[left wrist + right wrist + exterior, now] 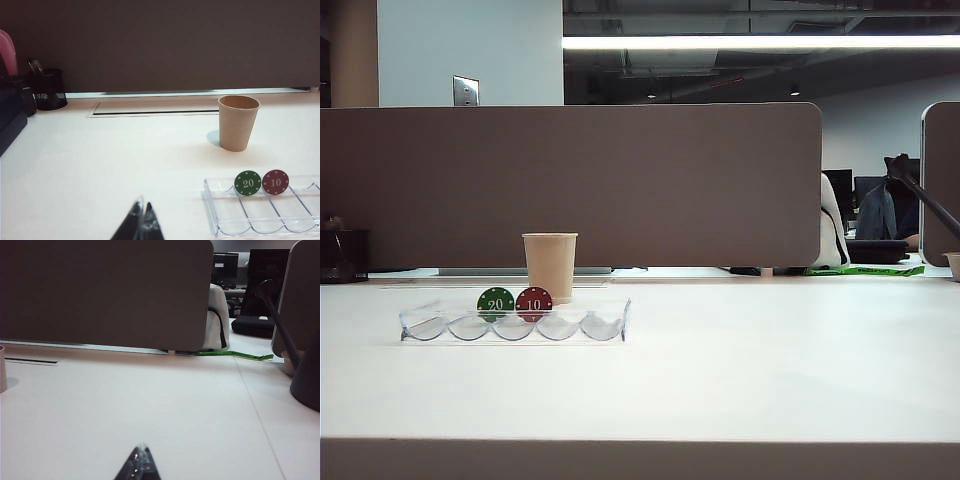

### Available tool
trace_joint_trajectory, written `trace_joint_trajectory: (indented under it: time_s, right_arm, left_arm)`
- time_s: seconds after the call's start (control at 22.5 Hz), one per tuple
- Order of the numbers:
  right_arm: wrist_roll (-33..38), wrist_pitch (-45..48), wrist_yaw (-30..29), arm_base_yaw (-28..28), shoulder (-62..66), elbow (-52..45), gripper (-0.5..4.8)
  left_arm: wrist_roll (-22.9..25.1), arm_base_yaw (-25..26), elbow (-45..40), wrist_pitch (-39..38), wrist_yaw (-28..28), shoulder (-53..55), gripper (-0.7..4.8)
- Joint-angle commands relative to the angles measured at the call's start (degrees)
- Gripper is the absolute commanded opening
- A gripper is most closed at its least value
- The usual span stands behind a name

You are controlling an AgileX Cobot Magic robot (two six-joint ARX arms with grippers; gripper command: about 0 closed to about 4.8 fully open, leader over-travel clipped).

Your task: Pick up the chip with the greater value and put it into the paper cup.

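Nothing started yet: my left gripper (141, 222) hangs low over the bare table, jaws pinched together on nothing, short of the clear chip tray (225, 220); my right gripper (138, 465) looks likewise closed and empty, well off to the side. Green 20 chip (248, 182) stands on edge in the tray, touching the red 10 chip (275, 182), paper cup (238, 122) just behind. Next I judge: open left jaws, reach the green chip without nudging red.

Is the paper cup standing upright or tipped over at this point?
Upright. The paper cup stands on its narrow base behind the clear tray, open rim facing up; no chip is visible in the little of its inside that shows.
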Motion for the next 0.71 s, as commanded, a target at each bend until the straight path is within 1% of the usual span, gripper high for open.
trace_joint_trajectory:
  time_s: [0.04,0.58,0.71]
  right_arm:
    - [-0.07,0.55,-0.07,0.07,0.00,-0.07,-0.06]
    - [-0.07,0.63,-0.24,0.07,0.00,-0.07,-0.06]
    - [-0.04,0.66,-0.22,0.09,0.00,-0.07,-0.06]
  left_arm:
    - [0.00,0.09,0.17,0.74,-0.02,0.02,-0.05]
    - [0.00,0.09,0.17,0.81,-0.02,0.02,-0.05]
    - [0.02,0.07,0.17,3.69,-0.02,0.02,-0.05]
